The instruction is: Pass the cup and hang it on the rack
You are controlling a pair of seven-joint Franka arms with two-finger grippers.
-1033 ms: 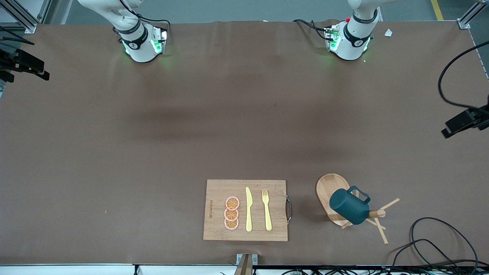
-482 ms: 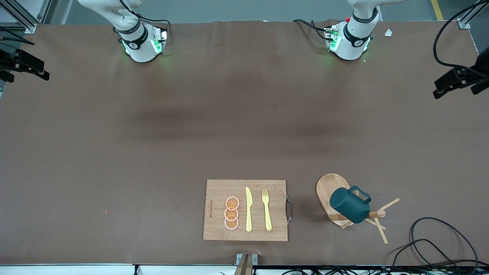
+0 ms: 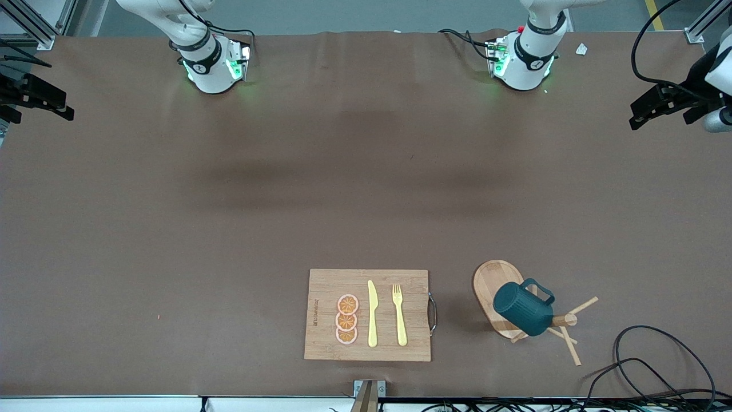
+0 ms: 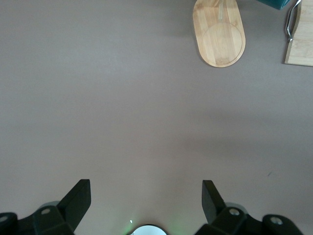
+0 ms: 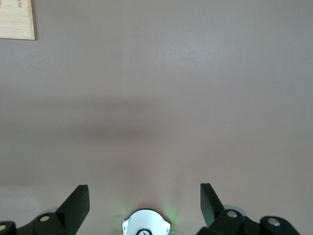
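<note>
cutlery sits lowest in the front view: a bamboo cutting board (image 3: 368, 315) at lower centre carries three orange slices (image 3: 346, 319), a yellow knife (image 3: 372, 313) and a yellow fork (image 3: 399, 315), laid in tidy parallel, apparently as bystanders to the job; beside the board, toward the left arm's end of the table in the lower right of the frame, stands the rack (image 3: 496, 293), its oval base flat on the cloth and its thin pegs fanning toward the camera; the cup (image 3: 523, 309) hangs tilted on it, handle looped over a peg so the body leans out over the base, which is why it stays up with nothing holding it; a loop of black cable (image 3: 657, 355) lies in the lower right corner; above these the brown table (image 3: 229, 229) runs bare through the middle of the frame; the left gripper (image 3: 663, 106) is at the upper right edge, over the table's end, well apart from the rack; in the left wrist view its fingers (image 4: 76, 200) are spread wide with nothing between them; the right gripper (image 5: 144, 198) is likewise spread wide and empty in the right wrist view, over bare table, that arm waiting; by my reading the hanging is done and the right arm is parked and the left still moving, both clear so nothing can knock the cup.
</note>
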